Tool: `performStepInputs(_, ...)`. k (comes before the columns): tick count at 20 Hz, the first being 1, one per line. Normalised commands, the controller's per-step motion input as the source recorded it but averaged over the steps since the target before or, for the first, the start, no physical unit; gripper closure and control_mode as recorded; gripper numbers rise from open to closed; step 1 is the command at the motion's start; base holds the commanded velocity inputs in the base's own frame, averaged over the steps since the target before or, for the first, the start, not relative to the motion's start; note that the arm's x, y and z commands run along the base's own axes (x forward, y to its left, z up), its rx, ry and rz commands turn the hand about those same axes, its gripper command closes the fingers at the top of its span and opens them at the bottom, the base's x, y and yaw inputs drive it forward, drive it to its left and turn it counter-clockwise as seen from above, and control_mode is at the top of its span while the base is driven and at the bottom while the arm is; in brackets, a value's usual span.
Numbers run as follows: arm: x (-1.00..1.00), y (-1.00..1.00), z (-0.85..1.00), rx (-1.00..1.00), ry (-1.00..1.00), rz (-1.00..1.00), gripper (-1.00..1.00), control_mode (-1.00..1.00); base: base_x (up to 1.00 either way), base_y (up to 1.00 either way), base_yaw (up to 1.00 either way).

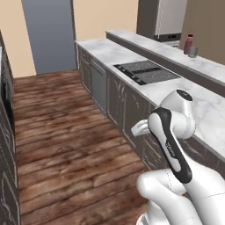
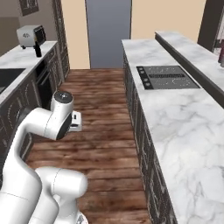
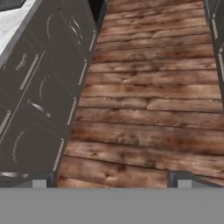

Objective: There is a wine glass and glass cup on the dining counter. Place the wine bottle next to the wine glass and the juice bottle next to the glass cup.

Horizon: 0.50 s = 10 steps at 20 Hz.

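The juice bottle (image 1: pixel 188 44), dark red with a red cap, stands far off on the raised dining counter (image 1: pixel 149 44). The glass cup (image 1: pixel 193 52) is right beside it. A slim dark upright shape (image 2: pixel 38 49) that looks like the wine bottle stands on the left worktop by a toaster. The wine glass is out of view. My gripper (image 3: pixel 111 181) is open and empty, its fingertips (image 3: pixel 39 181) wide apart. It points down at the wooden floor in the aisle, far from both bottles.
A black cooktop (image 1: pixel 147 71) is set into the lower marble worktop (image 2: pixel 175 118) in front of the dining counter. Dark cabinets (image 3: pixel 39 87) line both sides of the wood-floored aisle (image 1: pixel 66 132). A toaster (image 2: pixel 30 35) and a sink (image 2: pixel 8 74) are on the left worktop.
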Motion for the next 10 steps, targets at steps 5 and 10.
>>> performStepInputs(5, 0.00, 0.00, 0.00, 0.00, 0.00, 0.00, -1.00, 1.00, 0.79, 0.35, 0.00)
performStepInputs(10, 0.00, 0.00, 0.00, 0.00, 0.00, 0.00, -1.00, 1.00, 0.81, 0.28, 0.00)
